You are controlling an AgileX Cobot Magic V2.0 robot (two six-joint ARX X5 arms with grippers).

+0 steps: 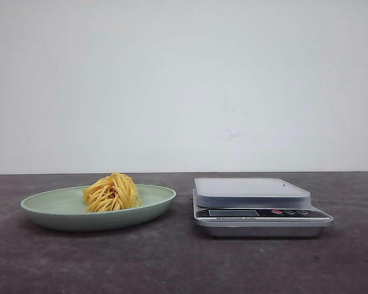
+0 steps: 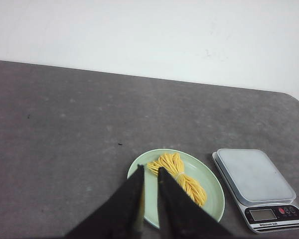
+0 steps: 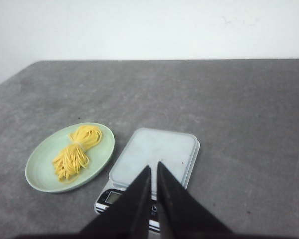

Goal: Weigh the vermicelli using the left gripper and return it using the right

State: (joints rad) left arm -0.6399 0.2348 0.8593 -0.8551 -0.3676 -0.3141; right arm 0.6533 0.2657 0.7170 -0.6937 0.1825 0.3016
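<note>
Nothing of the task looks done yet: the vermicelli [image 2: 178,175] lies as a tied yellow bundle in the pale green plate [image 2: 215,206], and the platform of the scale [image 3: 154,155] is bare (a dark speck near one corner aside). All three steps seem to be ahead: the lift from the plate, the weighing on the scale, and the return by the other arm.

The left gripper [image 2: 149,172] hangs above the tabletop [image 2: 65,129] with its jaws drawn close, only a narrow slit between the tips, and nothing held. The bundle lies just beyond and slightly to one side of those tips, with the near end of the plate under them.

The right gripper [image 3: 154,169] is likewise nearly closed and empty, its tips hovering over the near edge of the scale's platform, the display just below them; the plate sits well off to the side of these jaws.

The bundle is longish, pinched by a tie near its middle. Its long axis runs diagonally across the plate, roughly in line with the left jaws' reach rather than across it.
</note>
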